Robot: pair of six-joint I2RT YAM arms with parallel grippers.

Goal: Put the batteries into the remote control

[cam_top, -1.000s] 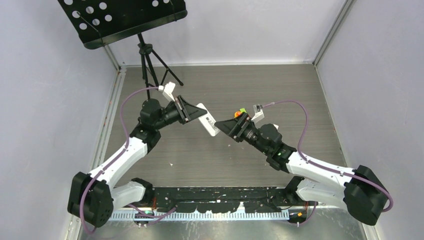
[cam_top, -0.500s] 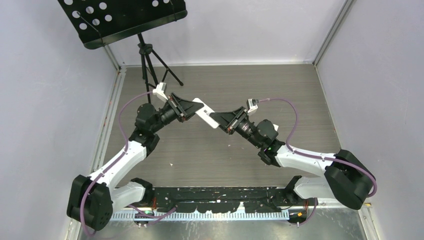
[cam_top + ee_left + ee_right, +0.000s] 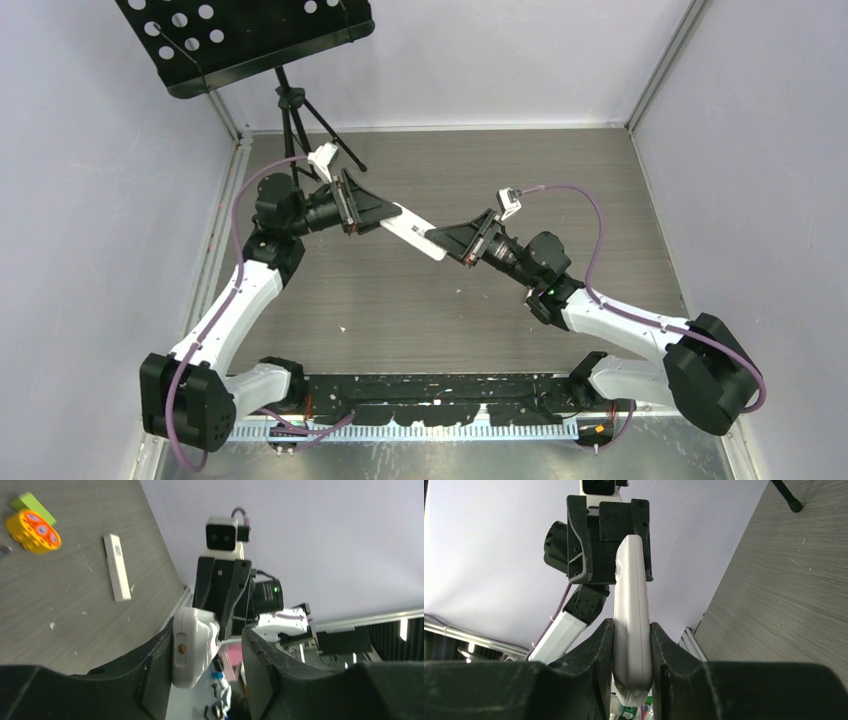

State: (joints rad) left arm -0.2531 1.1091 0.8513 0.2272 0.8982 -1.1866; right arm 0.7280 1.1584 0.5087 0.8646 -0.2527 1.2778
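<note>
Right tool (image 3: 631, 628) tight on remote (image 3: 630, 580)

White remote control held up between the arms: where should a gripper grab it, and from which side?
Probably near one end, coming in along its length and pinching its two parallel sides. The slim white plastic remote control offers straight flanks; the right gripper clamps it that way, while the left gripper stands open around the other end.
</note>
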